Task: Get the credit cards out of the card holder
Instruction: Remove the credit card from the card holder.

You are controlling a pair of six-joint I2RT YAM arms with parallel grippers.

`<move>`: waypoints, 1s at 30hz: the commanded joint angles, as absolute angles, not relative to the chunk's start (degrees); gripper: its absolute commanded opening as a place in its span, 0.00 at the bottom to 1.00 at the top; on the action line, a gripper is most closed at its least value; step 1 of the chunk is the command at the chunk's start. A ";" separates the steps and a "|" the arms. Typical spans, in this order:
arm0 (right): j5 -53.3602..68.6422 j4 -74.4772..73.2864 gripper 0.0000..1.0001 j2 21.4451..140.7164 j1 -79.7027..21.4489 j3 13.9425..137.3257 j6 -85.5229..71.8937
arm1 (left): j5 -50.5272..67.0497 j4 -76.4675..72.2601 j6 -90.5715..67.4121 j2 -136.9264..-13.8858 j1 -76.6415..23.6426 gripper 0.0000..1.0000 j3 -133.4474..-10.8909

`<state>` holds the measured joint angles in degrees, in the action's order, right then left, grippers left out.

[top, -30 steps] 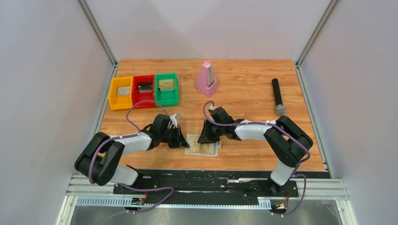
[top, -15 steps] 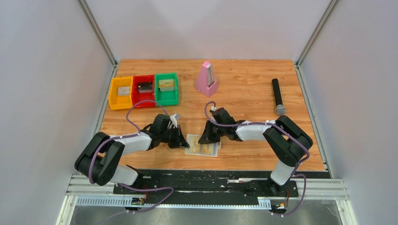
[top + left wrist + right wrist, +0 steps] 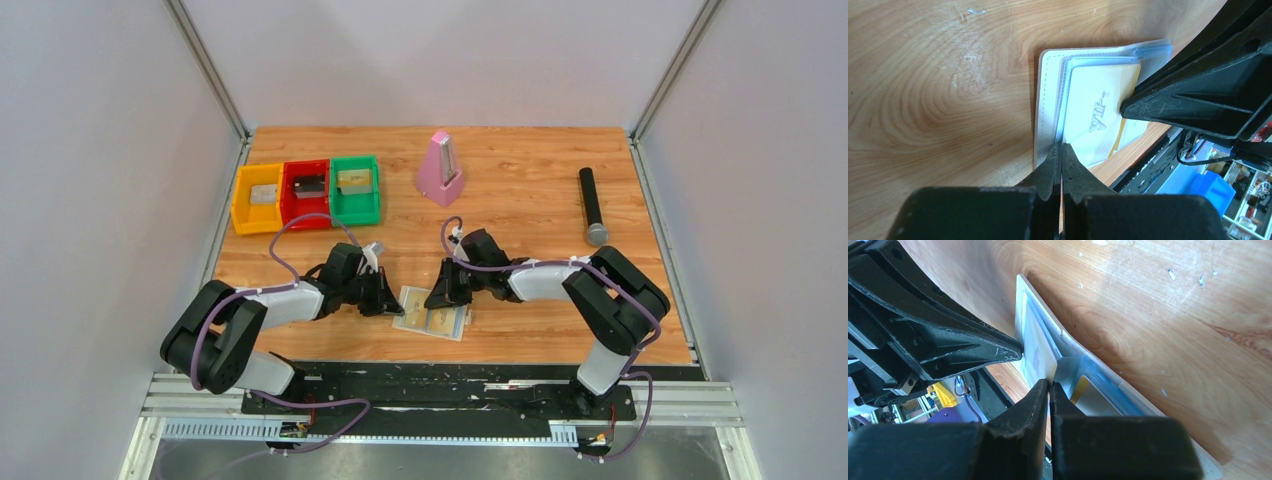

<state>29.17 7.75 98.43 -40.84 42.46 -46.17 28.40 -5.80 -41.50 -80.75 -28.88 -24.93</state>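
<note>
Holder: the card holder lies open and flat on the desk, near the front edge and between the two arms. Its long axis runs left to right, a little skewed.
Card: the gold card, printed VIP, lies on the half of the holder nearer the left arm. How much of it sits inside the clear pocket I cannot tell. No dark card shows.
Right tool: the jaws are all but closed, and the gold card's right-hand edge appears pinched between the tips.
Left tool: the jaws are fully closed with nothing between them. The tips rest on the holder's left end, seemingly pinning it.
Key relation: the card lies between the tools, with the right tool at its edge and the left tool opposite.
Next move, my judgement: draw the card rightward along the holder's long axis, keeping it low and flat.
Risk: the holder may drag along if the left tips slip.
</note>
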 commanded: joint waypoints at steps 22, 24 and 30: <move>35.96 10.18 0.00 98.59 -38.26 41.00 -40.84 | 22.70 -2.07 -39.34 -83.75 -28.83 0.00 -24.83; 37.19 9.37 0.00 98.34 -37.34 40.96 -40.17 | 22.61 -2.03 -39.22 -84.02 -28.83 0.00 -24.87; 39.99 7.97 0.00 97.87 -36.09 40.87 -38.53 | 22.55 -1.75 -39.37 -83.68 -28.83 0.00 -24.99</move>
<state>36.84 8.14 98.50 -36.82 41.12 -41.43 28.84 -5.67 -41.67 -81.76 -28.84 -25.58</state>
